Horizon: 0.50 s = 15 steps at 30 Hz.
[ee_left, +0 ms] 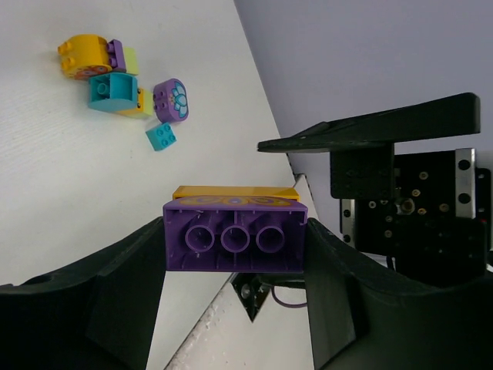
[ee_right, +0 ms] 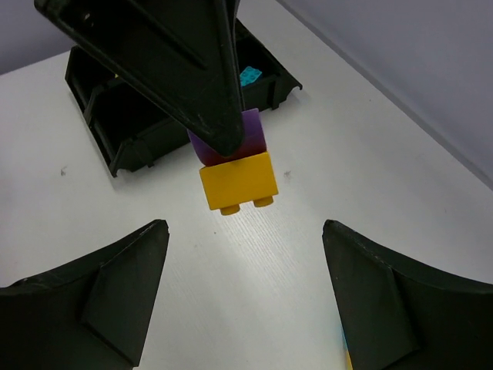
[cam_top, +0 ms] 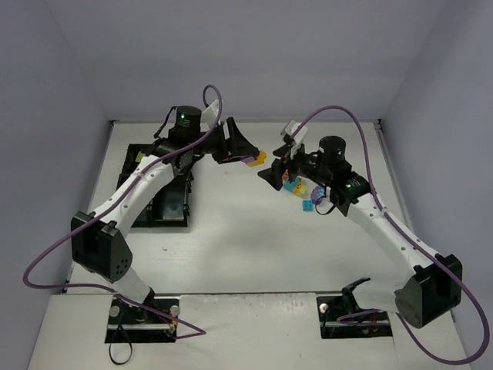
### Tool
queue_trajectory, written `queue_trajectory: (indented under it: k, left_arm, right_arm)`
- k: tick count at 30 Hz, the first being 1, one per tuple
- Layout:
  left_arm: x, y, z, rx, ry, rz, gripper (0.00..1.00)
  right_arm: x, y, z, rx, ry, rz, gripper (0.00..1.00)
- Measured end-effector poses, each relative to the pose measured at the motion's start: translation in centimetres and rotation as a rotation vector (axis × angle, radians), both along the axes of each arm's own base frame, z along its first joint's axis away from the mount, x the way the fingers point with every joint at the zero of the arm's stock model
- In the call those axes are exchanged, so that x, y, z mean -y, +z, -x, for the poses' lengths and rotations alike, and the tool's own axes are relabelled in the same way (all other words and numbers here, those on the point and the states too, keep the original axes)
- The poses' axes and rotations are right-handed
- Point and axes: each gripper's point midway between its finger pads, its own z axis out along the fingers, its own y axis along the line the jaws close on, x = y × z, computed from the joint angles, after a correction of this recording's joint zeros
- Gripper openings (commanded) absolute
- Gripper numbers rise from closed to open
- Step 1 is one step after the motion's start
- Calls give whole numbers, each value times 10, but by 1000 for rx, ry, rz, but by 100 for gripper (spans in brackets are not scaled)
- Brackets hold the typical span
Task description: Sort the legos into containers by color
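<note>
- The left hand (ee_left: 235, 250) is shut tight on a purple plastic brick (ee_left: 235, 235). It squeezes the brick's two ends and holds it up in the air above the white table (ee_left: 62, 200).
- An orange plastic brick (ee_left: 235, 193) is stuck onto the purple one. They are two colours, so I think they must come apart before they go into boxes.
- The bricks look hard, light and smooth. They will not bend or break, but they can slip or twist if held by a corner. The flat sides are the best place to hold.
- The right hand (ee_right: 243, 231) is wide open and holds nothing. It faces the orange brick, which pokes out past the left hand's fingers. That free part looks like the spot to grab.
- The black plastic tray (ee_right: 123, 150) with square boxes sits on the left side of the table, under the left arm. One small cyan brick (ee_right: 249, 75) lies in a box.
- A little pile of loose bright bricks (ee_left: 115, 81) lies on the table near the right hand.
- The two hands are very close, so they could bump.
</note>
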Motion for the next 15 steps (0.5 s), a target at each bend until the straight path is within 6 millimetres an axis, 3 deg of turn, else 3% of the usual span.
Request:
queue_trajectory:
  k: [6, 15]
  left_arm:
    - [2, -6, 5, -54, -24, 2, 23]
    - [3, -8, 11, -81, -47, 3, 23]
  right_arm:
    - [-14, -16, 0, 17, 47, 53, 79]
    - [-26, -7, -8, 72, 63, 66, 70]
